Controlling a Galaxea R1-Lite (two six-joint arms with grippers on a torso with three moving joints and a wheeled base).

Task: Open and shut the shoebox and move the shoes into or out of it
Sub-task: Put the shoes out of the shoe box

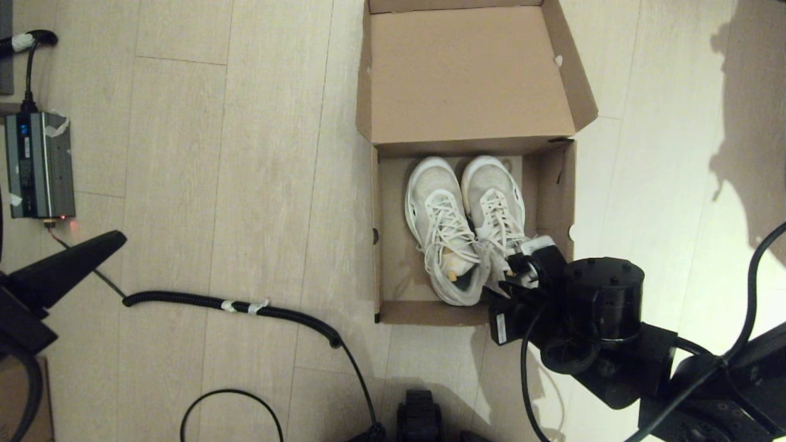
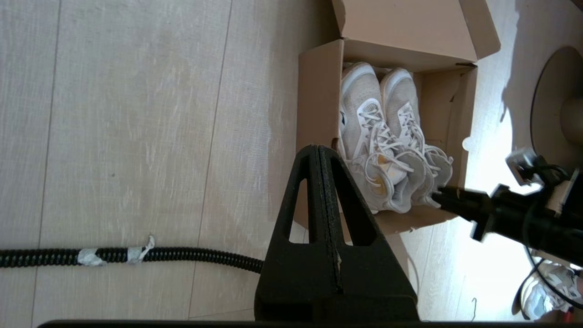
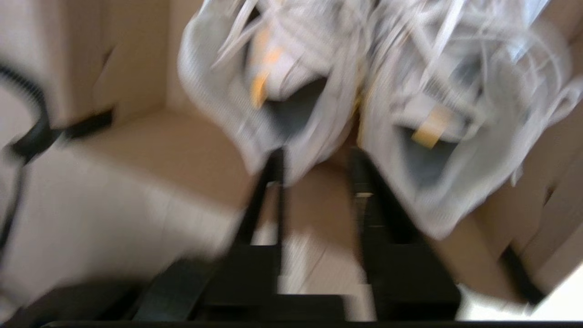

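An indoor robot test room: pale wood-plank floor, a grey power unit at left, corrugated black cable trailing across lower left.

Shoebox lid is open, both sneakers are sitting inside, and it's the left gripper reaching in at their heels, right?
Not quite: the right gripper is the one at the heels. The head view shows the shoebox open with both shoes inside, while the left gripper sits off over the floor, away from the box.
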